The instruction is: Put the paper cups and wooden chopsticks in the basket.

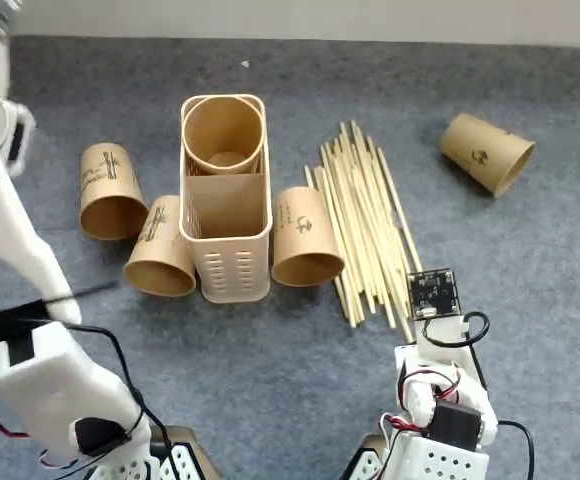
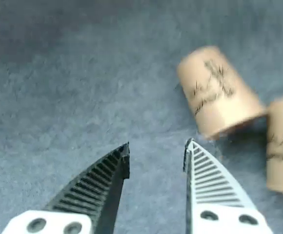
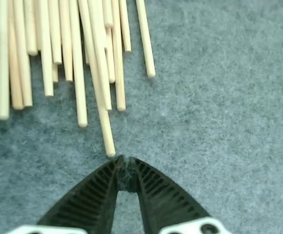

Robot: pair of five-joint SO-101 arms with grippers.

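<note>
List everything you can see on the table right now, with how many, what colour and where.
basket: one, cream, middle of the table
cups: five, brown; one inside the basket's far end, two on their sides left of the basket, one on its side right of it, one on its side apart at the far right
chopsticks: a loose pile, pale wood, right of the basket
mat: one, grey, under everything
left hand: one black finger and one white, open, over bare mat near a cup lying on its side
right hand: black fingers, shut, empty, at the near ends of the chopsticks
</note>
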